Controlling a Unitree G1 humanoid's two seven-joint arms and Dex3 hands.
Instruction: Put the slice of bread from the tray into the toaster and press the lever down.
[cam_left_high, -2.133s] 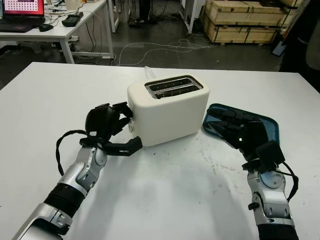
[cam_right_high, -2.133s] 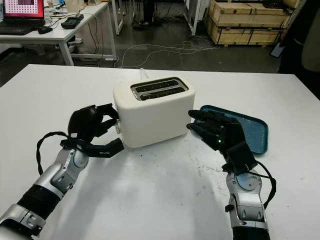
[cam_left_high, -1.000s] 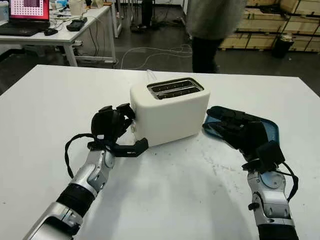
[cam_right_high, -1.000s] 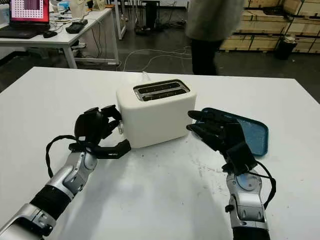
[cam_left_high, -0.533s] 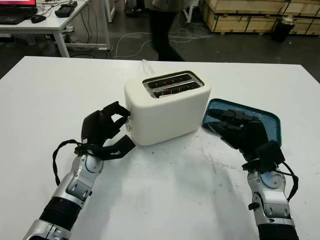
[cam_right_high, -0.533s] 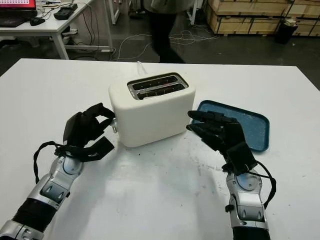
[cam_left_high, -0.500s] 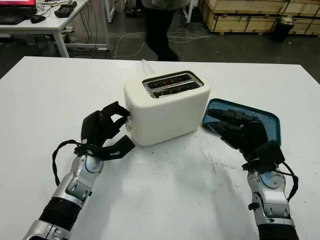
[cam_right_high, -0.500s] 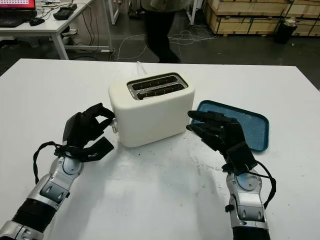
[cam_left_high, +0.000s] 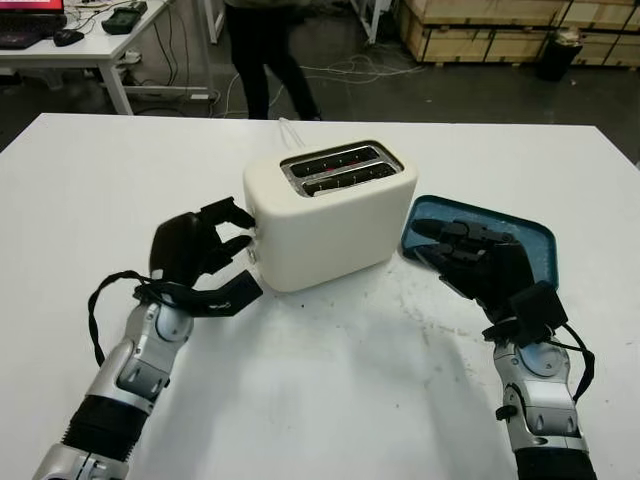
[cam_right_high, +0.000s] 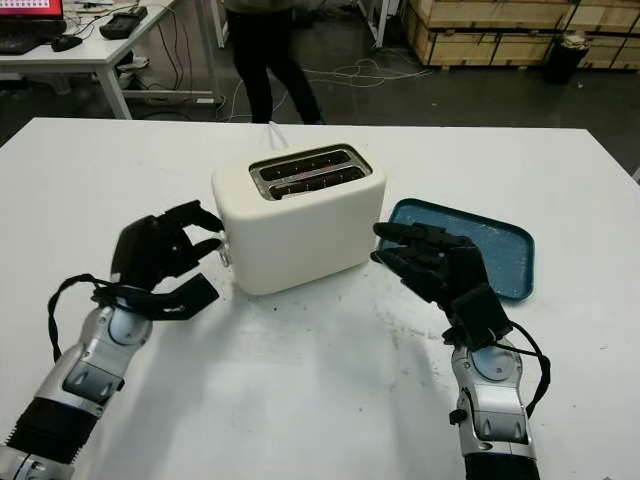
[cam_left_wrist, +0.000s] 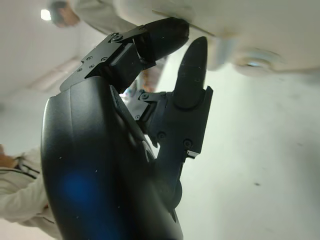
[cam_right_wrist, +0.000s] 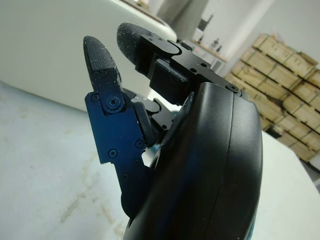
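Observation:
The cream toaster (cam_left_high: 335, 215) stands mid-table, its two slots (cam_left_high: 335, 170) dark with a faint red glow inside. I cannot make out a bread slice in them. A small lever knob (cam_left_high: 250, 256) sits low on its left end. My left hand (cam_left_high: 235, 255) is open just left of that end, fingertips a short way from the knob; the left wrist view has them close under the toaster wall (cam_left_wrist: 260, 20). The blue tray (cam_left_high: 530, 240) lies right of the toaster with nothing on it. My right hand (cam_left_high: 430, 243) is open over the tray's near-left corner.
The white table (cam_left_high: 330, 380) stretches bare in front of the toaster. A white cable (cam_left_high: 290, 130) runs off behind it. Beyond the far edge a person's legs (cam_left_high: 262, 50) cross the floor, with a desk (cam_left_high: 60, 40) back left and wooden crates (cam_left_high: 480, 25) back right.
My left hand has drawn back a little from the toaster's left end, fingers uncurling. The person behind has walked to the left. My right hand has stayed put.

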